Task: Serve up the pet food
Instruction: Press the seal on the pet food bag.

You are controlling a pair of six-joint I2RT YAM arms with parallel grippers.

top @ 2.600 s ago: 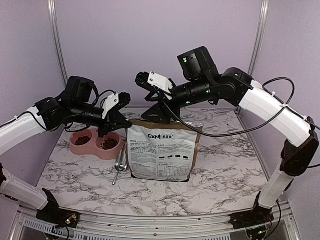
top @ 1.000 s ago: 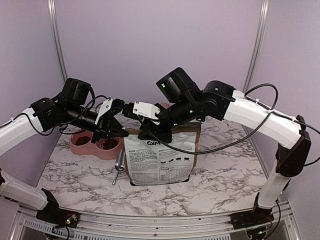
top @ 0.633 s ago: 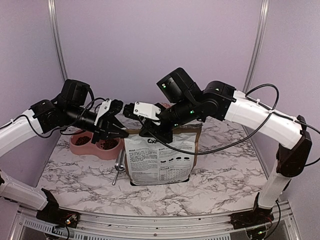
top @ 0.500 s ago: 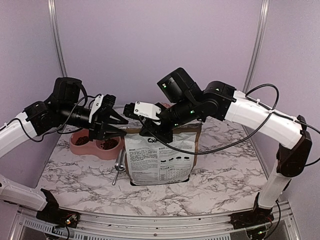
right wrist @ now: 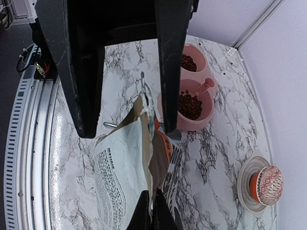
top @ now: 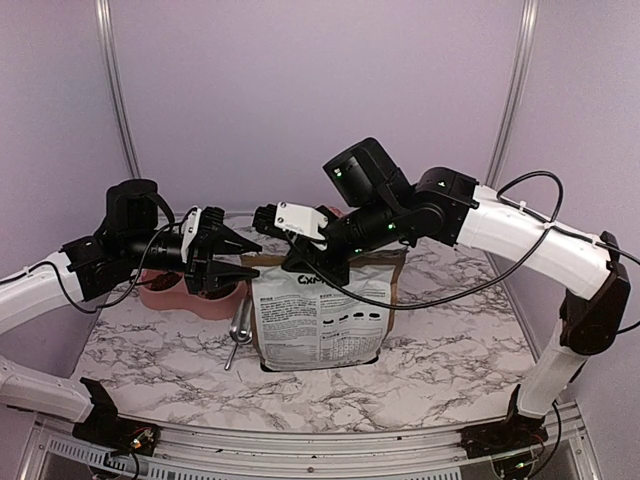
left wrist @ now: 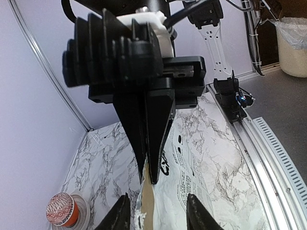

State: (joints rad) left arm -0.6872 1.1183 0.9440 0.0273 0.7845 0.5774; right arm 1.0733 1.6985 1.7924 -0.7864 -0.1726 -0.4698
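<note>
While right fingers [left wrist: 156, 124] pinch top edge of bag [top: 320, 315], left fingers [left wrist: 116, 219] stand wide apart either side of same edge; contact there unclear. Bag upright on marble worktop [top: 450, 340]. Pet food [right wrist: 191, 105] heaped in both cups of pink double bowl [right wrist: 211, 109], near metal scoop [top: 238, 335].
</note>
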